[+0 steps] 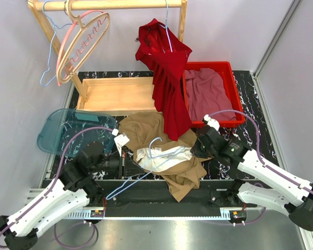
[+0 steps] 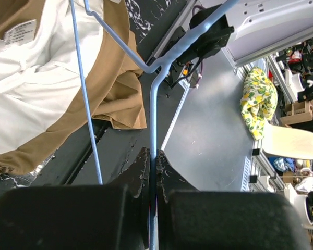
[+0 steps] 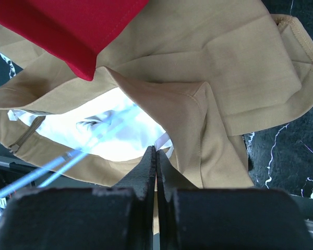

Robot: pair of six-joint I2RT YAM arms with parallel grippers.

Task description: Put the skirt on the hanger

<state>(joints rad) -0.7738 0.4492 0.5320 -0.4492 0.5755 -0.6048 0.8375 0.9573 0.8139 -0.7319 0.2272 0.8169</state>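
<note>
The tan skirt (image 1: 146, 129) lies crumpled at the table's near middle, its white lining (image 1: 161, 156) showing at the open waist. A light blue wire hanger (image 1: 155, 141) lies with one arm inside the waist and its other end sticking out to the near left. My left gripper (image 1: 126, 162) is shut on the hanger's wire (image 2: 153, 104), which runs straight between the jaws (image 2: 154, 156). My right gripper (image 1: 195, 148) is shut on the skirt's waist edge (image 3: 224, 78) at its right side, by a white ribbon loop (image 3: 164, 141). The hanger shows blurred inside the lining (image 3: 68, 159).
A red dress (image 1: 167, 73) hangs from the wooden rack (image 1: 117, 94) and drapes over the skirt's far edge (image 3: 68, 26). A red bin (image 1: 232, 86) with a mauve garment stands at the back right. A teal bin (image 1: 73, 130) lies left. Spare hangers (image 1: 86, 39) hang on the rail.
</note>
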